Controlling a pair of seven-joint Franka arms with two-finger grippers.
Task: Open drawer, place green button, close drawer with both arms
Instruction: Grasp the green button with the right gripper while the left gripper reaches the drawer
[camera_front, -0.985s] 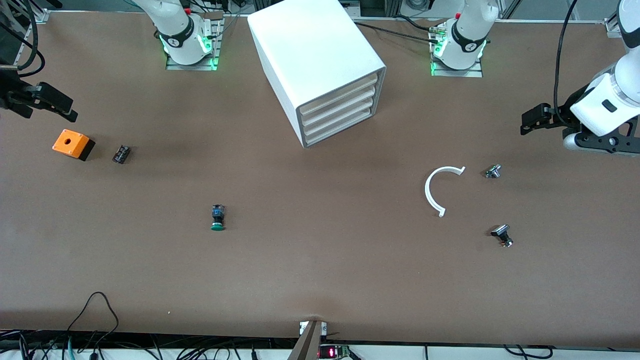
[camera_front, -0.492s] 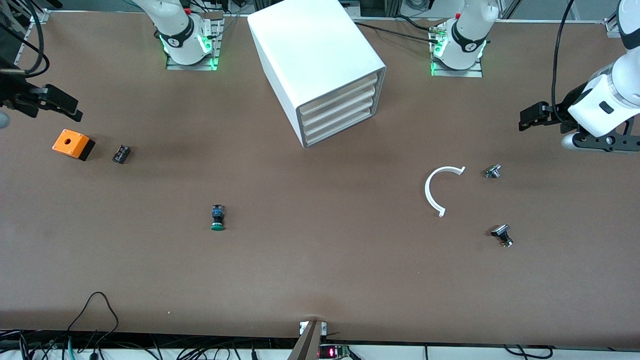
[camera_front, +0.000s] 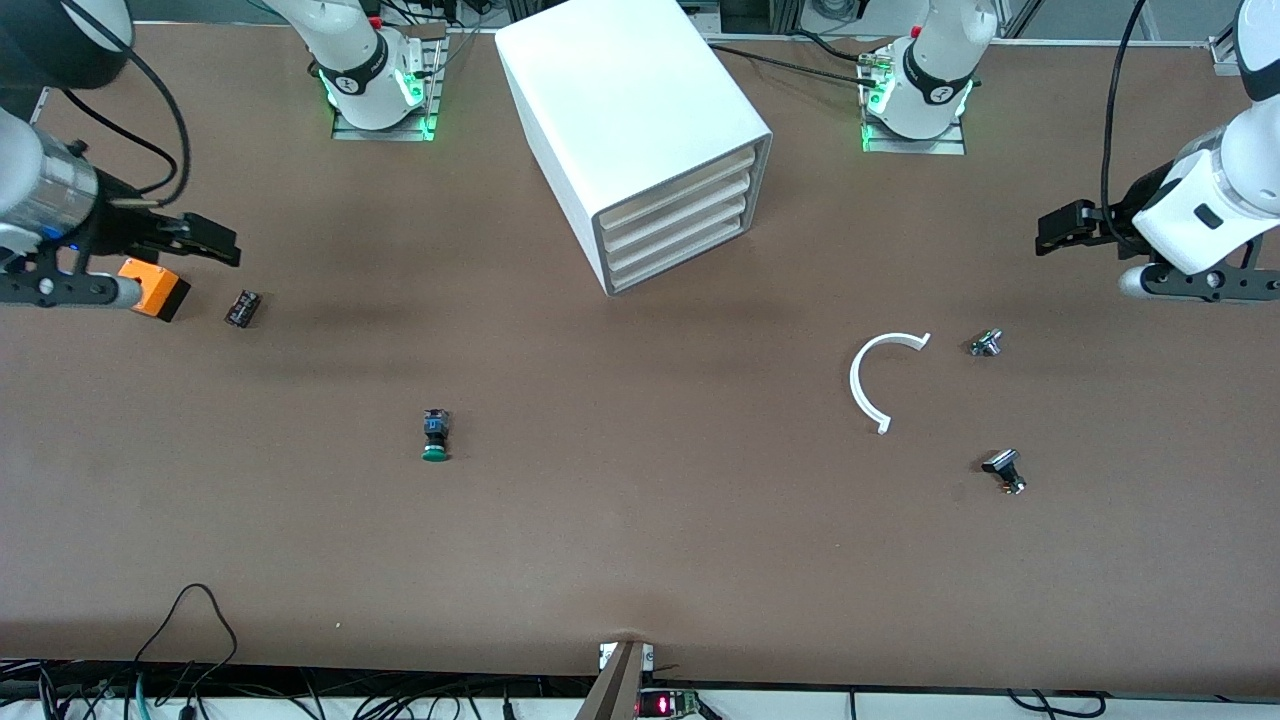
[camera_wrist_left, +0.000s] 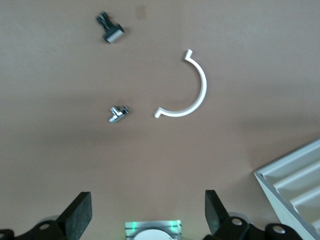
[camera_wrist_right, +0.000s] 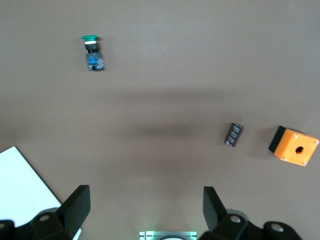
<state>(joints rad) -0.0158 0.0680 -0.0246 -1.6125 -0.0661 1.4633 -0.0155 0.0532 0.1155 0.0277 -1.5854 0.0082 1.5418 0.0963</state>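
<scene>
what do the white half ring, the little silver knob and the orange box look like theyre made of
White half ring: probably matte plastic; even white, thin, no glints.
Silver knob: likely polished metal; bright highlights show on it in the left wrist view too.
Orange box: seemingly moulded plastic, satin orange top with a round hole and corner screws over a black base.

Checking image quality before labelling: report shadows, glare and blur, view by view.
Front view: even light, soft shadow bands across the table, green glow at both arm bases. Left wrist view: white arc crisp, faint shadow band. Right wrist view: button sharp, no glare.
</scene>
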